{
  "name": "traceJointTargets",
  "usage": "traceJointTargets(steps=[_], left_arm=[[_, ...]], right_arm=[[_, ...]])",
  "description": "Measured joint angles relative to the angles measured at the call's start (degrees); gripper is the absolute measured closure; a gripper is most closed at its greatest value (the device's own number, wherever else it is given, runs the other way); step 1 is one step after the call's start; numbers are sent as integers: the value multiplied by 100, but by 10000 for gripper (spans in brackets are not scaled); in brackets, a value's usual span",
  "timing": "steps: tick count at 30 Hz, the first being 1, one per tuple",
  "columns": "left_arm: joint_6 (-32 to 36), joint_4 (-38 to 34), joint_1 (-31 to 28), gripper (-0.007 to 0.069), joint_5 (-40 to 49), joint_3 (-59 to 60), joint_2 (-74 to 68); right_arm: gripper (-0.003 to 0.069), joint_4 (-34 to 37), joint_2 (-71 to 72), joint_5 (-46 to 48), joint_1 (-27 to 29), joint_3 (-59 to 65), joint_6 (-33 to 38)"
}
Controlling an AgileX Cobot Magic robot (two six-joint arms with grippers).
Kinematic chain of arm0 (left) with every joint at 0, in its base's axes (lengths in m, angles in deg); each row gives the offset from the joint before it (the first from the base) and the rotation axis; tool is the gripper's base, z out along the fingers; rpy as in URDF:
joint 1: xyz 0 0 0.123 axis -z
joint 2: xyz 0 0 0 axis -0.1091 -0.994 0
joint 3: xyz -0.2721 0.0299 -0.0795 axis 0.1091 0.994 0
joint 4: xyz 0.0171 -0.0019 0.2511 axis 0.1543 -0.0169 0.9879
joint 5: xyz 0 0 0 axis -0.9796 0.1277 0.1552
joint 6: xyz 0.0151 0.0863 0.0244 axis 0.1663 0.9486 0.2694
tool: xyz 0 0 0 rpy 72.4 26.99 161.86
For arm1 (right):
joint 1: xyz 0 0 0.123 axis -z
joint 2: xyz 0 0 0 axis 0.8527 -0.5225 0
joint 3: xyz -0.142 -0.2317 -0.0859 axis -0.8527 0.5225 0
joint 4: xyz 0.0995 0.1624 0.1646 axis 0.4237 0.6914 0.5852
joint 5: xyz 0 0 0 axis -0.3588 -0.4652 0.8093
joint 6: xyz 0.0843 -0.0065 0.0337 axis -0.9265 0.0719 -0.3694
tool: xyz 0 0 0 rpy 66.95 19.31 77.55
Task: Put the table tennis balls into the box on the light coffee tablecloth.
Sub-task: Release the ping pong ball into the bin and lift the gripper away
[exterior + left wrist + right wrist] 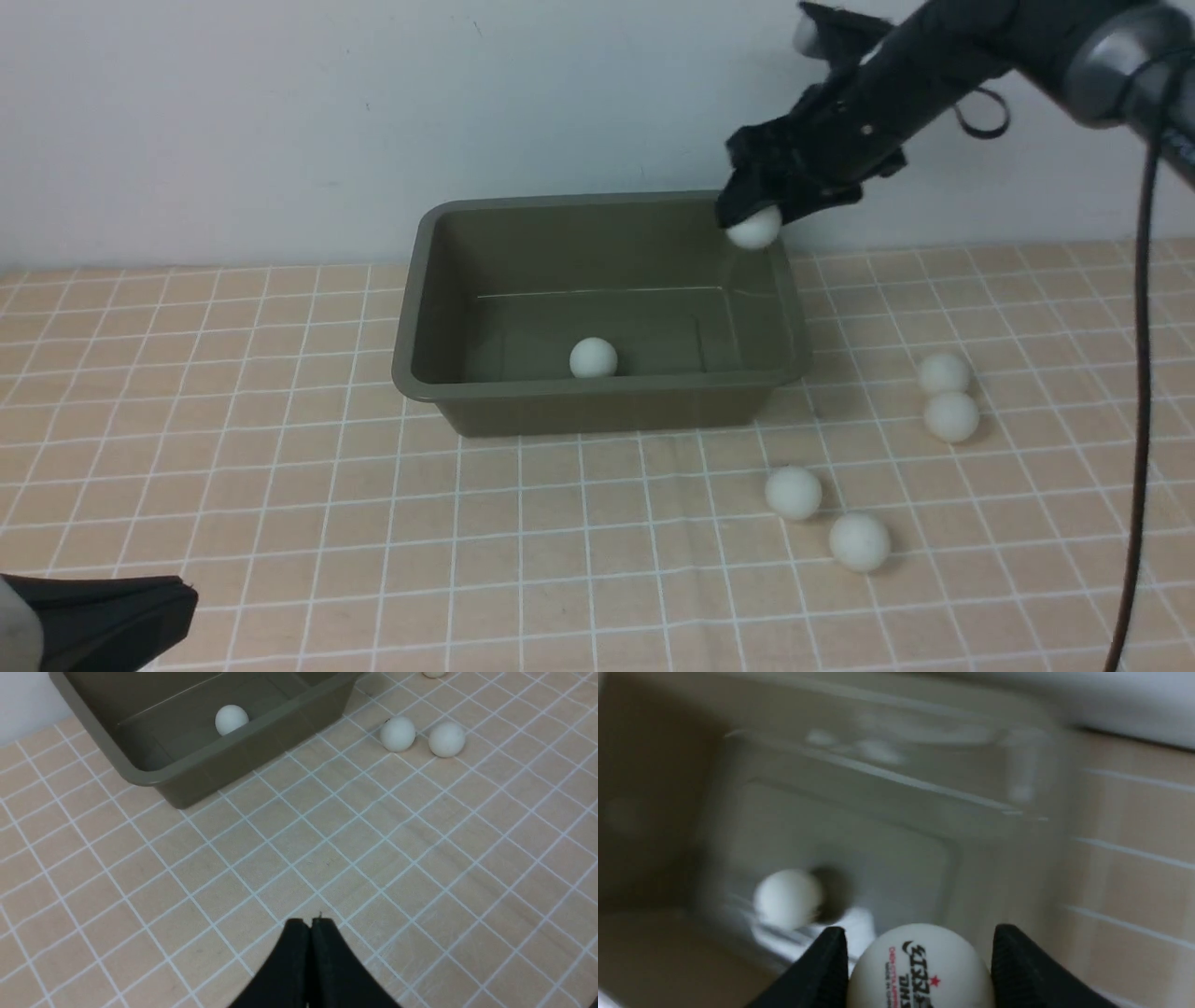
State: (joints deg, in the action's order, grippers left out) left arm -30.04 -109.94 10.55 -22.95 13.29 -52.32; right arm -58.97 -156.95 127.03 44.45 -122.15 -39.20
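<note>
The olive-green box [597, 387] stands on the light coffee tablecloth [280, 467], with one table tennis ball [594, 357] inside near its front wall. My right gripper [752, 219] hangs over the box's far right corner, shut on another white ball [753, 227]. In the right wrist view that printed ball [920, 966] sits between the two black fingers [831, 961], above the box floor and the ball lying there [787, 899]. My left gripper [310, 924] is shut and empty, high at the near left [177, 597].
Several loose balls lie on the cloth right of the box: a pair [944, 373] [951, 416] farther back and a pair [794, 493] [859, 541] nearer. A white wall runs behind the table. A black cable [1141, 373] hangs at the right.
</note>
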Motion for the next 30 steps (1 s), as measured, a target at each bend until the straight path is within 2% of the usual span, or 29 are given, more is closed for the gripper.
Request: traceJointTargets(steps=[3,7,14,19,23,27,30], left_arm=[[0,0,0,693,-47,0,0],[0,0,0,693,-49,0,0],[0,0,0,693,-54,0,0],[0,0,0,693,-54,0,0],[0,0,0,693,-54,0,0],[14,0,0,693,-54,0,0],[66,0,0,693,-54,0,0]], right_arm=[[298,-208,-136,24,-438,-18,38],[298,-606,-407,24,-721,-25,64],[295,-709,-674,24,-747,-25,122],[201,-647,-714,24,-747,-25,122],[169,-687,-547,24,-747,-25,110],[162,-1104,37,30,-696,-25,24],[162,-1705,680,35,-521,52,-323]])
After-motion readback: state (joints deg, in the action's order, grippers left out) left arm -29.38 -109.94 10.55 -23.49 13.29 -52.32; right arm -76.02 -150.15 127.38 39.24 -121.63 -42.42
